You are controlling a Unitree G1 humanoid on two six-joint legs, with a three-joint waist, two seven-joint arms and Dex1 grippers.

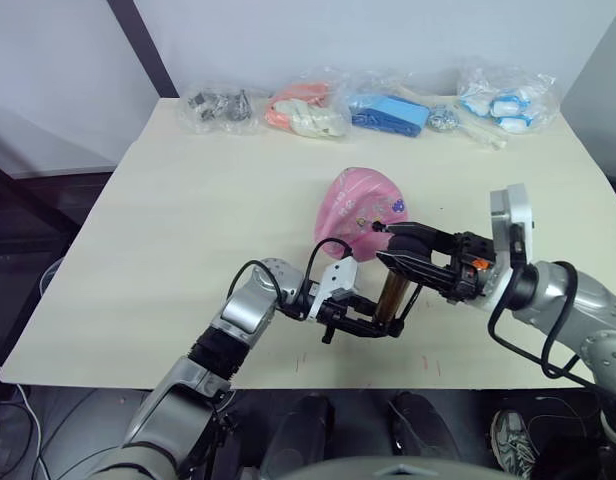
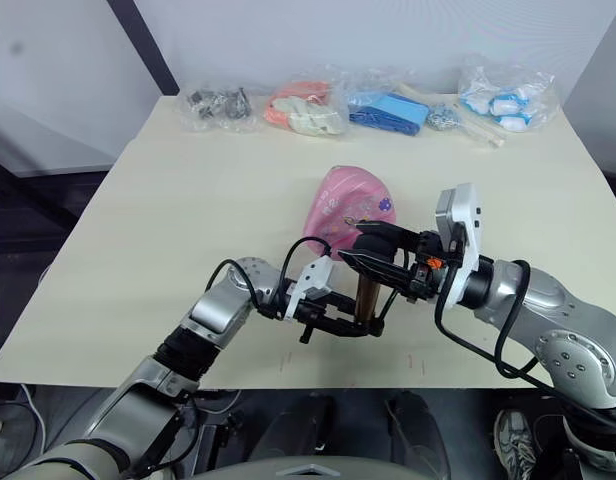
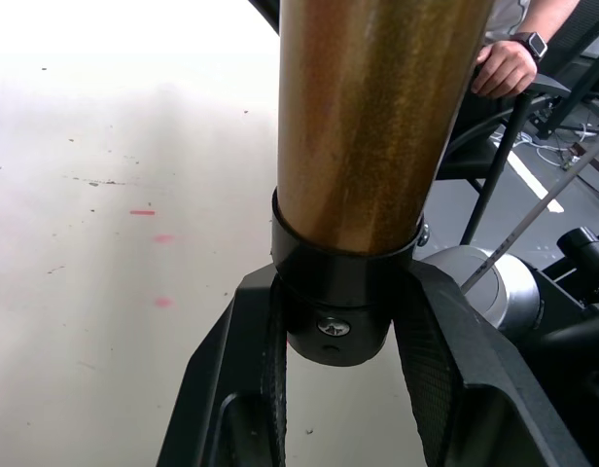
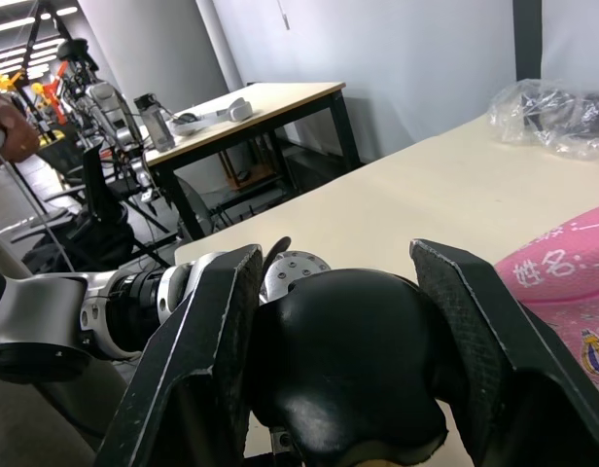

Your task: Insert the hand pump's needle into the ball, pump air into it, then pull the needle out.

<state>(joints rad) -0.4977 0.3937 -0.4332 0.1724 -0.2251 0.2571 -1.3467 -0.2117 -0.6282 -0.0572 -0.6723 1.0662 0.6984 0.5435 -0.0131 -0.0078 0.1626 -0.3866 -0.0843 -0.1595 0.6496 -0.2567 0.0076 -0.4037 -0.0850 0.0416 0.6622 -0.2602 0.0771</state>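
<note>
Item: hand pump (image 1: pixel 393 296), upright near the table's (image 1: pixel 168 220) front edge, just before the saggy ball (image 1: pixel 360 213). Your left gripper (image 3: pixel 340 370) clasped its base; right gripper (image 4: pixel 343 360) clenched its black handle (image 4: pixel 343 375). Pumping looked underway; needle's seating couldn't be judged. Extraction remained.

left gripper (image 1: pixel 380 322) — fingers clamped | right gripper (image 1: pixel 396 247) — fingers clamped

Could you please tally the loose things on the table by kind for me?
Plastic bags of small items: 4, first, second, third, fourth.
Ball: 1, pink and saggy.
Hand pump: 1, held upright.
Total: 6.
</note>
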